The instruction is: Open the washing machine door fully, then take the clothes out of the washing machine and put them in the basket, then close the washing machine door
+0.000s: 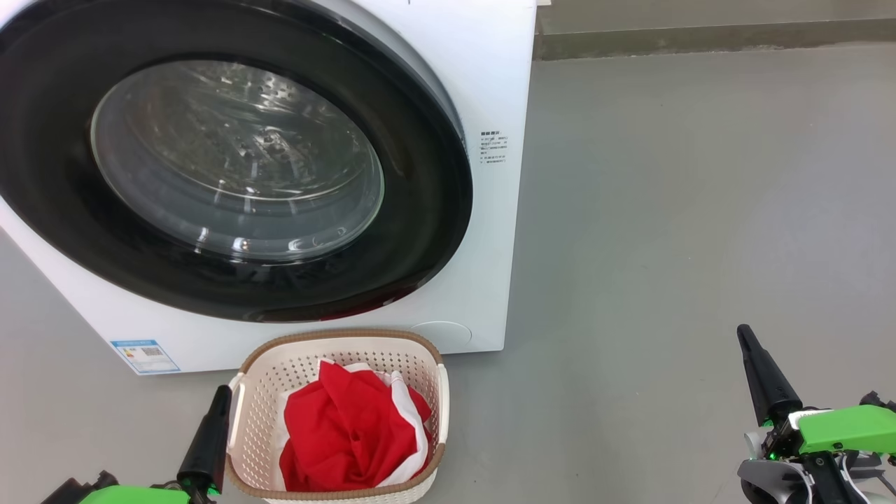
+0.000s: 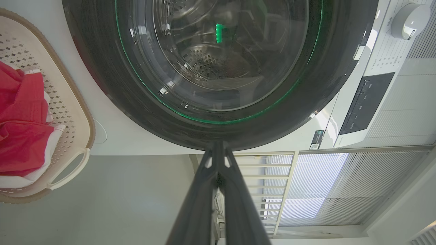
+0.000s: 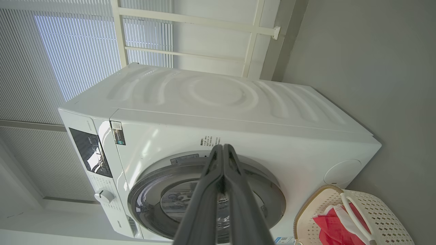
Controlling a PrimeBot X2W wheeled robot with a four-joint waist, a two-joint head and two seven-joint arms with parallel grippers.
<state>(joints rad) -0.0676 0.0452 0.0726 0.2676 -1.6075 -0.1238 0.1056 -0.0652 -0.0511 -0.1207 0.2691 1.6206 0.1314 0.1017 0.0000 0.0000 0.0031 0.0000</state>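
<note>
Left gripper (image 1: 223, 392), fingers pinched together, empty, just beside the basket (image 1: 336, 337); right gripper (image 1: 744, 334) likewise, well right of it; red clothes (image 1: 343, 427) inside it; washing machine door (image 1: 63, 231) closed behind it; blue sticker (image 1: 145, 355) print illegible.

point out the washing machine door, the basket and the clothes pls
washing machine door (image 1: 238, 161), head view, on the middle of the glass window
basket (image 1: 260, 420), head view, on its perforated left wall
clothes (image 1: 346, 430), head view, on the red fabric in the basket

The washing machine (image 1: 490, 70) carries small labels (image 1: 493, 148); none legible.
</note>
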